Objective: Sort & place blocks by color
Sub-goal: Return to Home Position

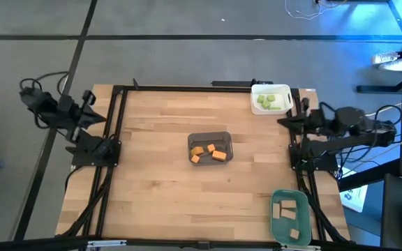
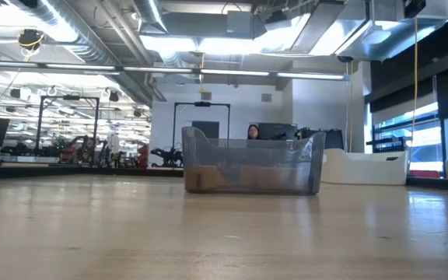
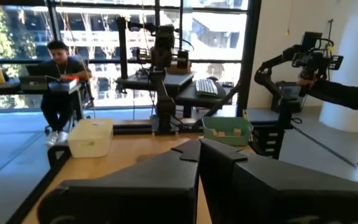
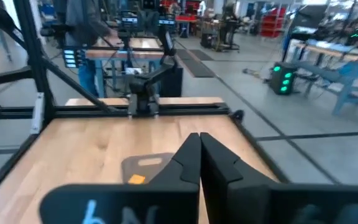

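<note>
Blocks of green [image 1: 271,102], high view only

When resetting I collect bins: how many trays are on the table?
3: white tray far right corner, grey tray centre, green tray near right corner. None seems hidden.

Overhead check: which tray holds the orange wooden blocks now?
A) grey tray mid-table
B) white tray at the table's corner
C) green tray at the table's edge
A: the orange wooden blocks lie in the grey plastic tray mid-table; the white tray holds light green blocks, the green tray plain tan blocks.
</note>
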Robot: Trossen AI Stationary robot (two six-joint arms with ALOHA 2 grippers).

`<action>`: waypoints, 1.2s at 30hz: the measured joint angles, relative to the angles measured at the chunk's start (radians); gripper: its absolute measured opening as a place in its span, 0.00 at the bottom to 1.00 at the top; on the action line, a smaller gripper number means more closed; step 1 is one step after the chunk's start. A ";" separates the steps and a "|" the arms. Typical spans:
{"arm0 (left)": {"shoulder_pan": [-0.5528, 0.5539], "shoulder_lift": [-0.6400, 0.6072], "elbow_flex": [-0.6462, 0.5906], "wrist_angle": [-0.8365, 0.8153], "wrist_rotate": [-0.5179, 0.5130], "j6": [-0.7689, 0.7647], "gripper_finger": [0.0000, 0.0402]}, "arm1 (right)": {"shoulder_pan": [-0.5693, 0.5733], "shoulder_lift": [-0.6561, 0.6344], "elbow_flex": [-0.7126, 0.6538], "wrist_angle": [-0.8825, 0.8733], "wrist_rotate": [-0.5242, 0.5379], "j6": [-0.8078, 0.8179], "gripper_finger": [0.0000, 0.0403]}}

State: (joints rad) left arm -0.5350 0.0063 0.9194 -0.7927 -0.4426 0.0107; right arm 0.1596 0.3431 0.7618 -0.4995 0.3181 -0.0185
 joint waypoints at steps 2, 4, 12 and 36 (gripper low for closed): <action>0.000 0.000 -0.032 0.016 0.000 -0.009 0.00 | 0.000 0.000 -0.055 0.059 -0.009 0.015 0.00; 0.000 0.000 -0.062 0.043 0.001 -0.018 0.00 | 0.000 0.000 -0.114 0.129 -0.015 0.014 0.00; 0.000 0.000 -0.124 0.090 0.034 -0.056 0.00 | -0.001 -0.057 -0.338 0.373 -0.032 0.044 0.00; 0.000 0.000 -0.127 0.115 0.041 -0.052 0.00 | -0.032 -0.341 -0.633 0.522 -0.045 0.092 0.00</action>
State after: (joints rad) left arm -0.5350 0.0063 0.7921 -0.6781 -0.4013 -0.0414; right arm 0.1276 0.0017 0.1283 0.0227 0.2732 0.0735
